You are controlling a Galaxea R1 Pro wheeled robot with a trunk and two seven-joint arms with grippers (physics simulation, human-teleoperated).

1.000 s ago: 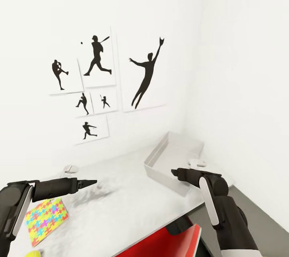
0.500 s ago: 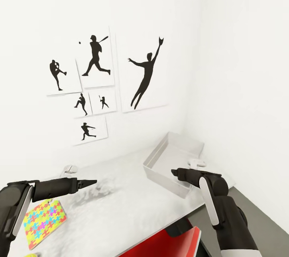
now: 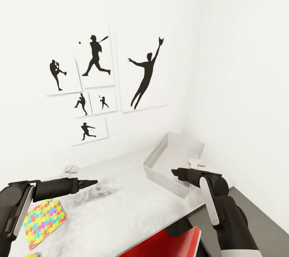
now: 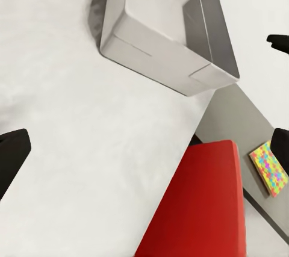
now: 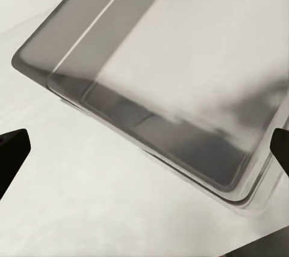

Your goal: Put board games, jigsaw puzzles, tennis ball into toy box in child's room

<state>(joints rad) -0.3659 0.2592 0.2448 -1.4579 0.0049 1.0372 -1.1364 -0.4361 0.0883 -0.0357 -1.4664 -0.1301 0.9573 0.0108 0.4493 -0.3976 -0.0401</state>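
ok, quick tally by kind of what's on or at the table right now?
Jigsaw puzzle: 1
Toy box: 1, nothing visible inside
Tennis ball: 1, just a yellow-green sliver at the frame's bottom edge
Red chair: 1
Small white objects: 2, too small to identify
Total: 6
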